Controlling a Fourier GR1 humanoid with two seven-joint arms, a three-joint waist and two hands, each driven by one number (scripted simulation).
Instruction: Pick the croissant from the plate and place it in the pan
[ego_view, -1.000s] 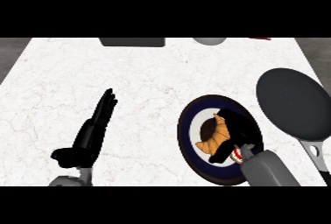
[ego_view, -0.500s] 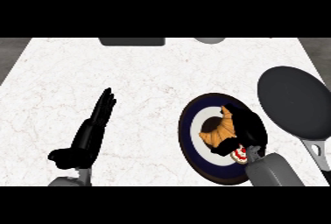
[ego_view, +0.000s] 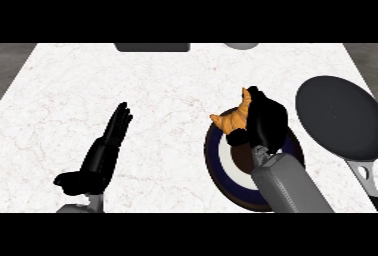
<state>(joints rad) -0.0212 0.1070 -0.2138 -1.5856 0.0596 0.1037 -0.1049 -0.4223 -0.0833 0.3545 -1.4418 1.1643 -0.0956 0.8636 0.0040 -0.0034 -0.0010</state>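
Note:
The golden-brown croissant (ego_view: 232, 116) is held by my right hand (ego_view: 264, 122), whose fingers curl round it. It hangs over the far edge of the dark blue plate (ego_view: 218, 165) with a white ring, lifted off it. The dark grey pan (ego_view: 338, 116) lies to the right of that hand, its handle pointing toward the lower right. My left hand (ego_view: 103, 150) rests open on the counter at the left, fingers straight and pointing away.
A dark flat object (ego_view: 152, 47) and a grey round object (ego_view: 241, 45) sit at the counter's far edge. White marble counter (ego_view: 148, 85) stretches between the two hands.
My right hand closed round the croissant and raised it off the plate, moving toward the far side. The left hand has stayed in place.

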